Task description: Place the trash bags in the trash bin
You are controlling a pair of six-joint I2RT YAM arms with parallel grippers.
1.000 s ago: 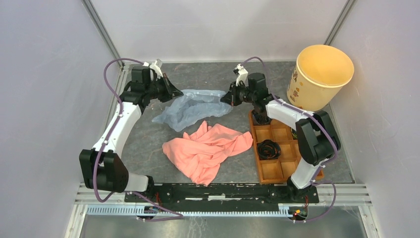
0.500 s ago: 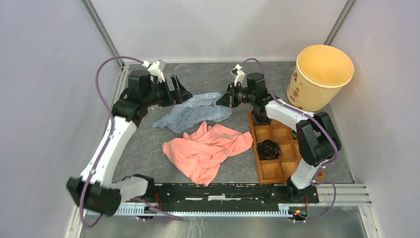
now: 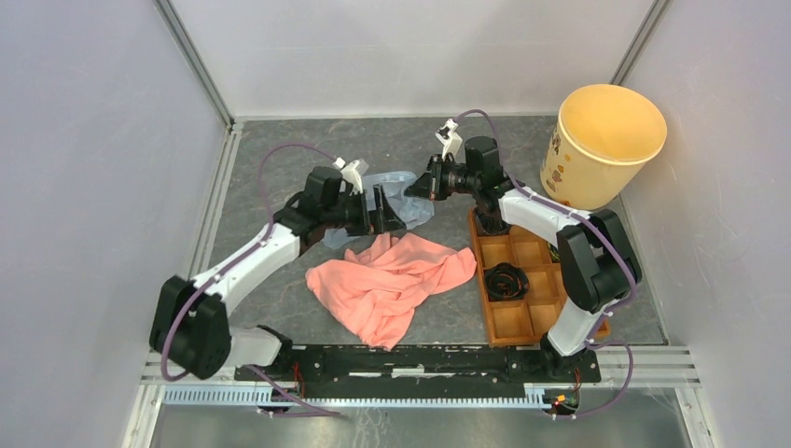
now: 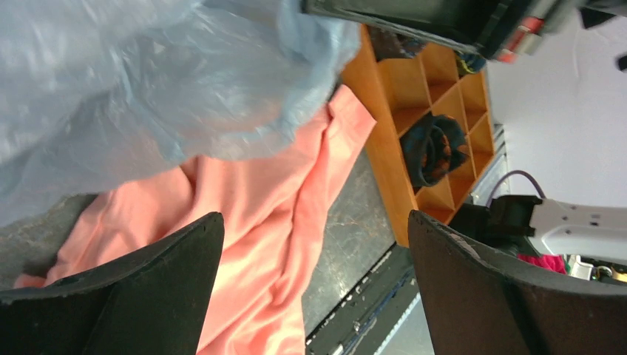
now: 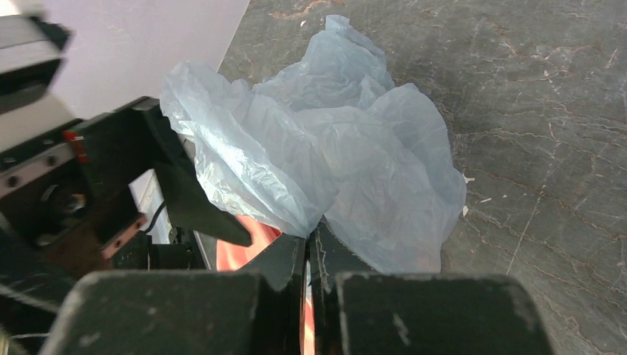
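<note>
- Trash bag (image 3: 417, 201) (image 4: 148, 89) (image 5: 333, 140) of thin pale blue film lies crumpled on the grey stone-patterned table (image 3: 270, 187) (image 5: 554, 111), at about 12 o'clock from the table's centre.
- Your right gripper (image 3: 422, 187) (image 5: 307, 238) sits at the bag's 2 o'clock corner. Its fingers are pressed together, and the right wrist view shows a fold of the blue film pinched at their tips.
- Your left gripper (image 3: 390, 211) (image 4: 314, 218) reaches in from 9 o'clock, low over the bag's near half. Its fingers (image 4: 148, 296) are spread wide with nothing between them. Through the gap you see the blue film and the pink bag below.
- Pink bag (image 3: 387, 280) (image 4: 251, 222), salmon-coloured and rumpled, lies at the table's centre, just at 6 o'clock of the blue one. Their edges overlap, with the blue film on top.
- You can see the trash bin (image 3: 578, 173), a tapered yellow-tan bucket with small pictures on its side, at 2 o'clock in the far right corner, mouth open upward. Neither bag is in it, and it is well apart from both.
- Wooden tray (image 3: 480, 271) (image 4: 384, 148) with square compartments lies at 4 o'clock, beside the pink bag. One compartment holds a black ring-shaped object (image 3: 506, 280) (image 4: 429, 148).
</note>
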